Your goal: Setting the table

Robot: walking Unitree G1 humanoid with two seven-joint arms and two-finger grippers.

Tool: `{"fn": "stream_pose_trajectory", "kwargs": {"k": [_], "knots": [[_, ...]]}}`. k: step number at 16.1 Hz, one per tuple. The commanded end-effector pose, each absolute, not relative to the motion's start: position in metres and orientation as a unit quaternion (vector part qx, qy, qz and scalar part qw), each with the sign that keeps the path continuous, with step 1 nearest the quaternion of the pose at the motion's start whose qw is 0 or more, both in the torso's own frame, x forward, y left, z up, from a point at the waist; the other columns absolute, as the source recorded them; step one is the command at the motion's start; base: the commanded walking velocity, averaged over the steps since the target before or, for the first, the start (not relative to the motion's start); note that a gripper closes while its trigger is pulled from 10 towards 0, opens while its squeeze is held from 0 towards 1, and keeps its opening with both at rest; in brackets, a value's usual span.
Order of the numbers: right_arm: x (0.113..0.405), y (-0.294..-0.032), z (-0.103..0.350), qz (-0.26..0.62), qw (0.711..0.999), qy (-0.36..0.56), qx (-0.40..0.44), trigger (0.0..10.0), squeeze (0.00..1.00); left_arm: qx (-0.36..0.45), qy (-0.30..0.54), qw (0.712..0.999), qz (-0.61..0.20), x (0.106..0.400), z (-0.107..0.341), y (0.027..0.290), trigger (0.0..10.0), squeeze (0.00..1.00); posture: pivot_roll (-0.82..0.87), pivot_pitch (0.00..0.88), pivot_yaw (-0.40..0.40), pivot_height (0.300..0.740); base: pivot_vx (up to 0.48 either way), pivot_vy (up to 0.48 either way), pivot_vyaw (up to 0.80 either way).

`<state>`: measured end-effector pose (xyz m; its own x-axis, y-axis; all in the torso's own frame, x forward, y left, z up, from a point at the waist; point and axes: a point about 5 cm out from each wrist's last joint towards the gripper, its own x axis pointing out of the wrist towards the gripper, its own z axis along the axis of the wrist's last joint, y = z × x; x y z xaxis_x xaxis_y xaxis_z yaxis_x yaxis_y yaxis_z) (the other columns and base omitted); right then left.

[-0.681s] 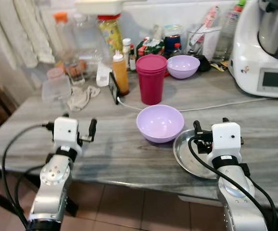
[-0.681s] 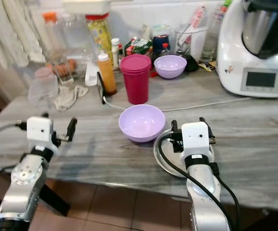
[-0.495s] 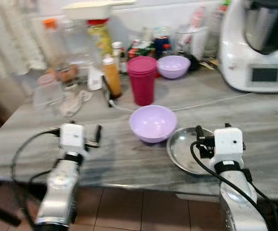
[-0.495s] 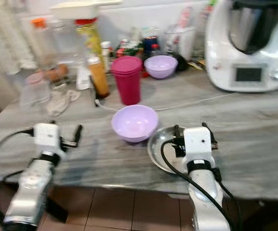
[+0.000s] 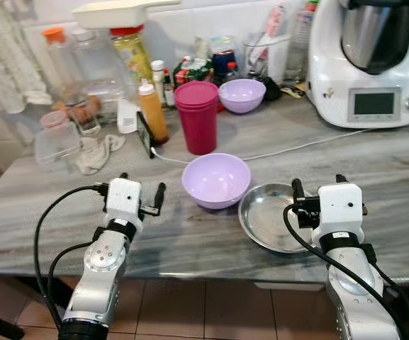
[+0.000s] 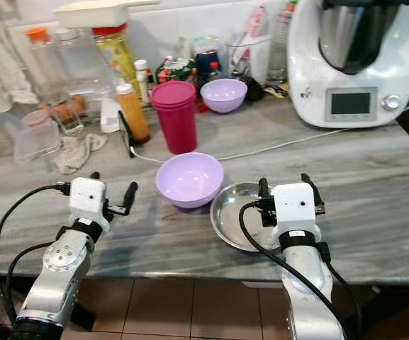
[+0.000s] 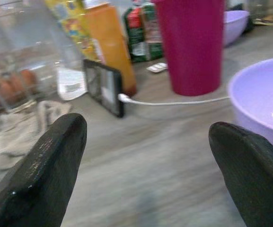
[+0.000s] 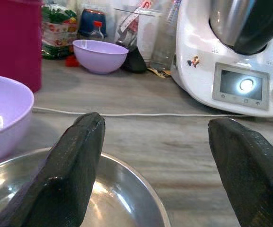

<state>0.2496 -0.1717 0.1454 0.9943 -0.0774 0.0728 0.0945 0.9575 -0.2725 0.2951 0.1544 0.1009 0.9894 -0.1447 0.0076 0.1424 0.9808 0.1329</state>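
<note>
A lilac bowl (image 5: 215, 179) stands mid-table, touching a round steel plate (image 5: 271, 225) on its right. Behind them are a stack of magenta cups (image 5: 196, 117) and a second lilac bowl (image 5: 241, 95). My left gripper (image 5: 142, 190) hovers open and empty over the table, just left of the near bowl (image 7: 264, 106). Over the right rim of the steel plate (image 8: 127, 194), my right gripper (image 5: 318, 185) is also open, with nothing between its fingers.
A white kitchen machine (image 5: 371, 60) fills the back right, its white cable (image 5: 289, 147) running across to a phone (image 5: 144, 134) propped upright. An orange sauce bottle (image 5: 151, 110), jars, a crumpled cloth (image 5: 94, 152) and plastic tubs crowd the back left. The table's front edge lies under both wrists.
The whole picture has shifted, so the camera has moved; the kitchen machine shows more fully. Both grippers stay open in about the same spots by the bowl and plate.
</note>
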Motion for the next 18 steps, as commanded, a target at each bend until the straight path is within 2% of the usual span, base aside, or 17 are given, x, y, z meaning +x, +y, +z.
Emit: {"fn": "stream_pose_trajectory", "kwargs": {"k": [1, 3, 8, 18], "knots": [[0.248, -0.174, 0.15, -0.053, 0.989, -0.041, -0.129, 10.0, 0.0, 0.071, -0.005, 0.995, -0.073, 0.299, 0.101, 0.152, 10.0, 0.0, -0.37, 0.0, 0.137, 0.74, 0.0, 0.0, 0.0], [0.246, -0.175, 0.147, -0.061, 0.991, -0.031, -0.111, 10.0, 0.0, 0.07, -0.014, 0.994, -0.086, 0.301, 0.106, 0.143, 10.0, 0.0, -0.38, 0.0, 0.137, 0.74, 0.0, 0.0, 0.0], [0.248, -0.18, 0.147, -0.084, 0.992, -0.028, -0.088, 10.0, 0.0, 0.074, -0.013, 0.994, -0.082, 0.311, 0.107, 0.14, 10.0, 0.0, -0.4, 0.0, 0.135, 0.74, 0.0, 0.0, 0.0], [0.261, -0.19, 0.152, -0.099, 0.991, -0.037, -0.081, 10.0, 0.0, 0.068, -0.013, 0.996, -0.061, 0.319, 0.109, 0.139, 10.0, 0.0, -0.4, 0.0, 0.148, 0.74, -0.287, 0.0, 0.0]]}}
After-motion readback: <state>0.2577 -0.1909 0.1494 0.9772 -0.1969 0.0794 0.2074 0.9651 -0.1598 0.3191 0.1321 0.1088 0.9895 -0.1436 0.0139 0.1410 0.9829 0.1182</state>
